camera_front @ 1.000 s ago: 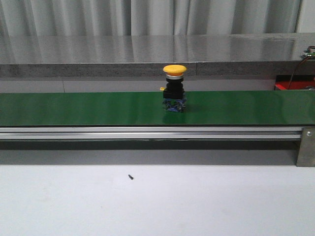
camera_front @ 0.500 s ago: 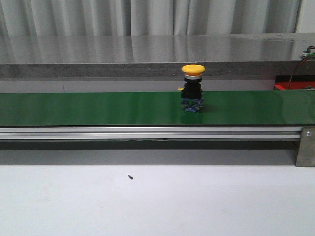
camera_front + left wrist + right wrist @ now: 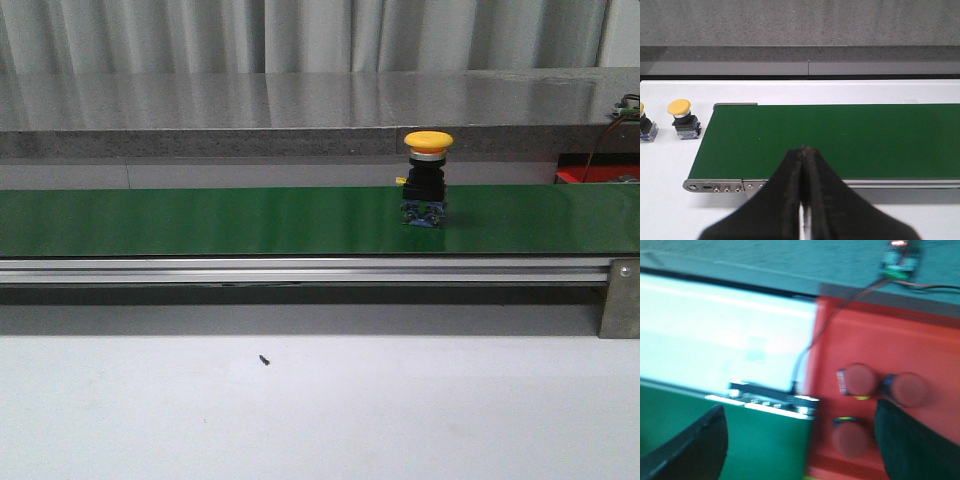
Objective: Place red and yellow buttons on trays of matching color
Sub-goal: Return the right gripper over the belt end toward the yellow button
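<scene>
White table [image 3: 320,410] in front, one small dark speck [image 3: 265,359] on it. Green belt [image 3: 200,220] runs the full width on an aluminium rail [image 3: 300,270]; grey stone ledge [image 3: 300,110] and pale curtain [image 3: 300,35] behind. One yellow button [image 3: 427,178] stands upright on the belt, right of centre. Left wrist view: my left gripper [image 3: 803,150] has its fingers pressed together, holding nothing, over the belt's near edge; past the belt end, two more yellow buttons [image 3: 684,120] stand on the white table, one cut off by the frame. Right wrist view, blurred: my right gripper [image 3: 800,440] is spread wide over the belt end and a red tray [image 3: 890,345], where three red buttons [image 3: 860,380] lie.
</scene>
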Motion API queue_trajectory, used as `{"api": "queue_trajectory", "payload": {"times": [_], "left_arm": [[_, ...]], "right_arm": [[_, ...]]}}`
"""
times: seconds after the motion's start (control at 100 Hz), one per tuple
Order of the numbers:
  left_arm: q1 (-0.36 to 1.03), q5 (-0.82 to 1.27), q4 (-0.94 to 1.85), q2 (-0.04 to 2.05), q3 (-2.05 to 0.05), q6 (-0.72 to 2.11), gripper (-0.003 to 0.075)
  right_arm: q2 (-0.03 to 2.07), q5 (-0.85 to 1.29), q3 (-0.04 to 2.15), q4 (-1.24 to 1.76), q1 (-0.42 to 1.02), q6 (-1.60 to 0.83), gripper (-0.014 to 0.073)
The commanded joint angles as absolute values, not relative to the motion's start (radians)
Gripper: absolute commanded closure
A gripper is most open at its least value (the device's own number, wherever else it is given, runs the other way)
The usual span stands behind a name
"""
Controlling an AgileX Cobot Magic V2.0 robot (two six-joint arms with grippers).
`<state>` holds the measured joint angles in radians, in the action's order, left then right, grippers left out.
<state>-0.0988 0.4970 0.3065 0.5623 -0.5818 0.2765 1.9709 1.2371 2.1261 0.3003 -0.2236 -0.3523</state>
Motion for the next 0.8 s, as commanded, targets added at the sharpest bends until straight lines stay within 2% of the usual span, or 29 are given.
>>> {"api": "queue_trajectory", "payload": {"times": [0.0,0.16,0.36,0.57,0.79], "left_arm": [[-0.093,0.431,0.327,0.568,-0.608,0.277,0.0740],[-0.093,0.433,0.327,0.568,-0.608,0.277,0.0740],[-0.093,0.435,0.327,0.568,-0.608,0.277,0.0740],[-0.093,0.435,0.327,0.568,-0.608,0.277,0.0740],[-0.093,0.435,0.327,0.568,-0.608,0.277,0.0740]], "right_arm": [[1.896,1.317,2.158,0.296,-0.171,-0.326,0.0005],[1.852,1.333,2.114,0.189,-0.054,-0.286,0.0014],[1.749,1.292,1.921,0.174,0.037,-0.284,0.0014],[1.657,1.192,1.689,0.185,0.063,-0.286,0.0014],[1.634,1.098,1.550,0.246,0.065,-0.310,0.0014]]}}
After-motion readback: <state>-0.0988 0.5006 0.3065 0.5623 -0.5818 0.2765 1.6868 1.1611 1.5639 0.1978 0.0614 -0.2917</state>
